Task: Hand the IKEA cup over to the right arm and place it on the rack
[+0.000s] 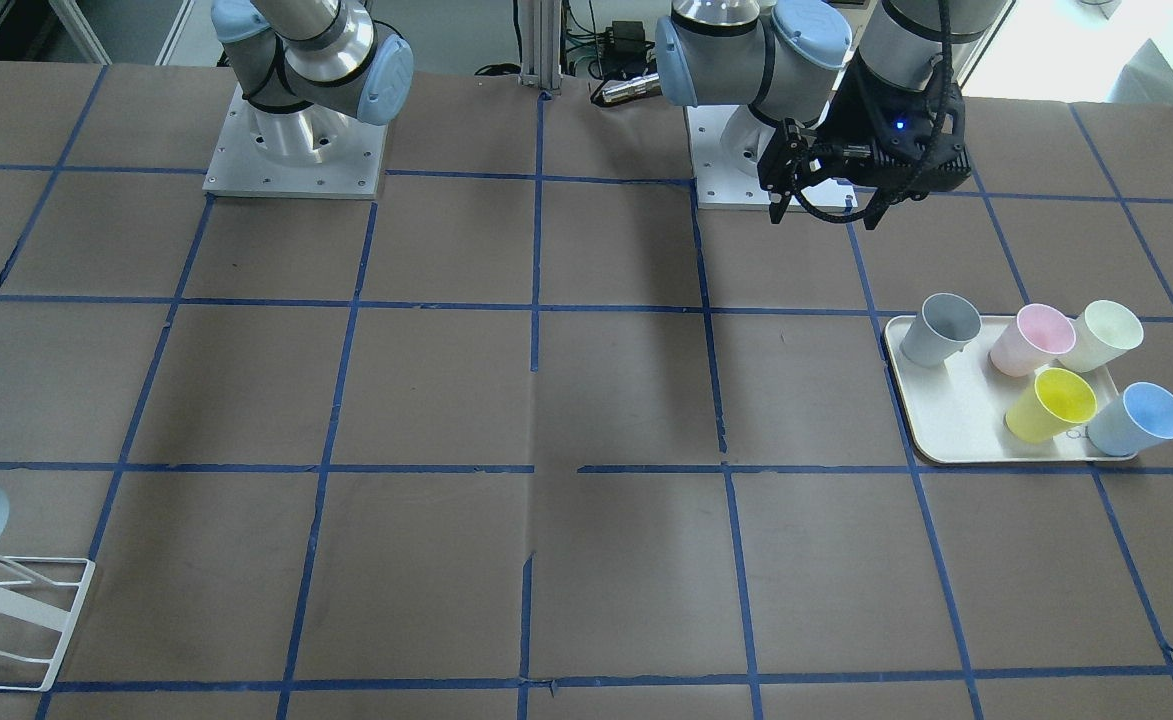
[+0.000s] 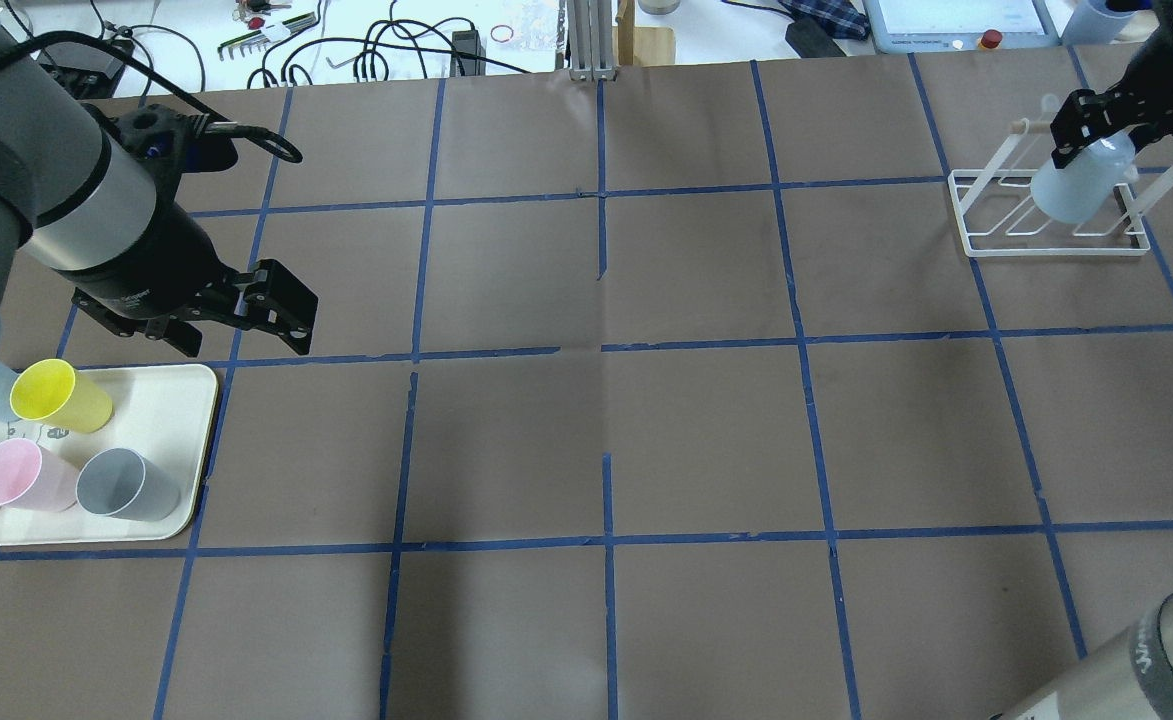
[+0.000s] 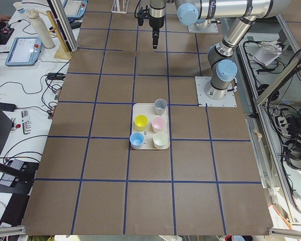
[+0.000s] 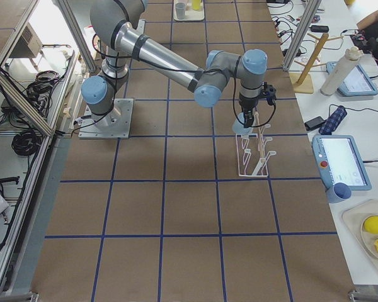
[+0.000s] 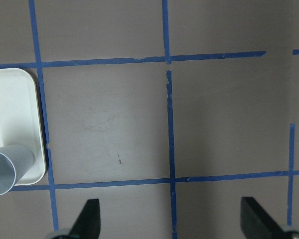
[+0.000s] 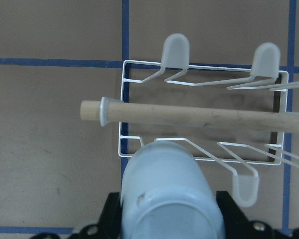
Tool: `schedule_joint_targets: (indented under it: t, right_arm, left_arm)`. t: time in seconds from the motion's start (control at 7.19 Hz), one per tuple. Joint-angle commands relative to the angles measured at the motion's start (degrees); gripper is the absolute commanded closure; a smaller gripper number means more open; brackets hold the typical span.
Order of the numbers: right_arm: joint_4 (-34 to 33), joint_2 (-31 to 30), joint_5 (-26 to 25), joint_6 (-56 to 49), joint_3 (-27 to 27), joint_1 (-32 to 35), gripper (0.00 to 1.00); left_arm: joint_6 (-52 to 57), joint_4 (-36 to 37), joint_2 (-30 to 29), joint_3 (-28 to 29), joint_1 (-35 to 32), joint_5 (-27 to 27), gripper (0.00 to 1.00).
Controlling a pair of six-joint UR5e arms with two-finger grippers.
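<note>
Pale blue cup clamped in right hand, just above the rack. Left hand spread wide, empty, over bench, tray beside it.

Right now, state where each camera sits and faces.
Front-facing: across the table, facing both arm bases; left hand near tray.
Overhead: behind them, looking forward-down; right hand holds IKEA cup at rack.
Exterior left: table's left end; left arm nearest.
Exterior right: right end; right arm nearest.
Left wrist: straight down; fingertips, tray corner.
Right wrist: down onto cup, rack.
Front-facing and overhead share the tray.
</note>
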Motion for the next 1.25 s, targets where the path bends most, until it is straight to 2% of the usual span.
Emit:
schedule_joint_targets:
  t: [0.0,0.42,0.83,0.97,1.11]
  right_arm:
    - [-0.65,0.23,0.31,-0.2,-0.07,0.22,0.0]
    - [1.18,-2.66,0.22,-0.03,-0.86,0.75,0.0]
    - [14.85,-12.66,0.22,1.72,-0.95,6.71,0.0]
    - [17.6,-15.31,0.22,2.86,-0.95,9.51,0.0]
    - [22.07,-17.07,0.14,7.74,-0.95,13.11,0.0]
  left_arm:
    - [-0.34,0.04,-0.06,-0.02,-0.08,-0.02,0.0]
    - [-0.43,0.04,-0.06,-0.19,-0.17,0.06,0.0]
    - [-0.43,-0.14,0.12,-0.72,-1.31,0.76,0.0]
    - [-0.34,0.04,0.03,-0.29,-1.57,1.99,0.0]
    - [-0.34,0.13,-0.06,-0.45,-1.58,2.0,0.0]
